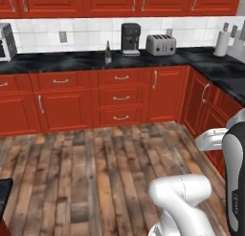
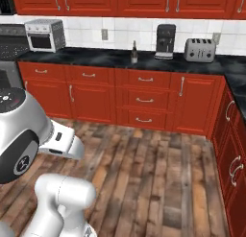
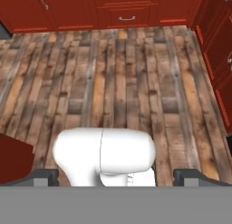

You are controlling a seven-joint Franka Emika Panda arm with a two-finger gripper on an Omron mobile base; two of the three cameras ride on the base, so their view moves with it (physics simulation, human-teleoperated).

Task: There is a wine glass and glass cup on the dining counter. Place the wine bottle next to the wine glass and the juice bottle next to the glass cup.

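Observation:
The wine bottle (image 1: 108,53) (image 2: 134,53) is a small dark slim shape standing upright on the far black counter, left of the coffee machine. My gripper (image 3: 116,177) hangs over the wooden floor, far from the bottle. It is open, its two dark fingertips (image 3: 45,177) wide apart at the bottom of the hand view with nothing between them. The wine glass, the glass cup and the juice bottle are out of view. A black-topped corner (image 1: 4,192) shows at the lower left of the left base view; I cannot tell whether it is the dining counter.
Red drawer cabinets (image 1: 121,97) run under the far counter and turn along the right wall (image 2: 233,154). On the counter stand a coffee machine (image 1: 130,39), a toaster (image 1: 161,44) and a toaster oven (image 2: 44,34). Wooden floor (image 1: 95,173) lies between me and the cabinets.

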